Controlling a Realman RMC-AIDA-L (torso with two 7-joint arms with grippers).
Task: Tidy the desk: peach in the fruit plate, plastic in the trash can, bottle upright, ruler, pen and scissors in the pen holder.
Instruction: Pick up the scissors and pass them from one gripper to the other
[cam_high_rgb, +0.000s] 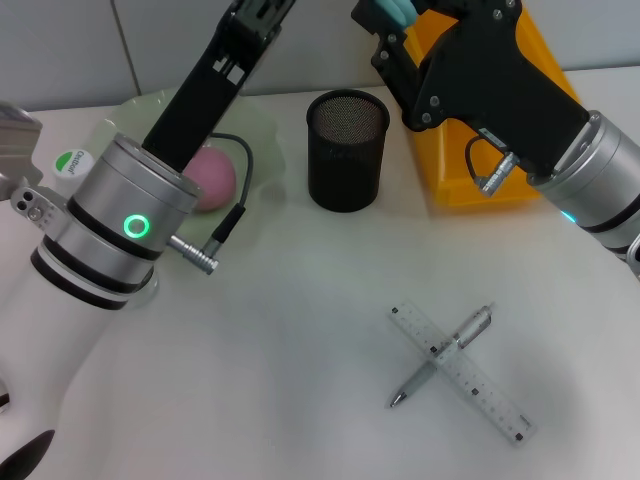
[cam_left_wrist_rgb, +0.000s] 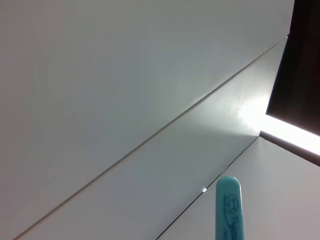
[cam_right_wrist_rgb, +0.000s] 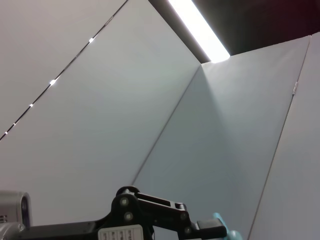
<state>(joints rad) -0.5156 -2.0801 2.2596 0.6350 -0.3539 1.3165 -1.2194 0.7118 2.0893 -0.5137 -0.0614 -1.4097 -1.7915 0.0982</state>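
My right gripper (cam_high_rgb: 384, 40) is raised behind the black mesh pen holder (cam_high_rgb: 346, 150), shut on the teal-handled scissors (cam_high_rgb: 396, 12), whose handle also shows in the left wrist view (cam_left_wrist_rgb: 228, 210). The left arm rises steeply over the pale green fruit plate (cam_high_rgb: 150, 108), where the pink peach (cam_high_rgb: 212, 178) lies. Its gripper leaves the head view at the top; only its black linkage (cam_right_wrist_rgb: 150, 212) shows. A clear ruler (cam_high_rgb: 462, 372) lies on the white table at the front right, with a silver pen (cam_high_rgb: 445, 355) crossing it. A white bottle with a green label (cam_high_rgb: 72, 160) lies at far left, partly hidden. Plastic is out of view.
The yellow trash can (cam_high_rgb: 485, 130) stands at the back right, behind the right arm. A black cable (cam_high_rgb: 240, 195) loops from the left wrist over the plate. Bare table (cam_high_rgb: 290, 330) spreads between the pen holder and the ruler.
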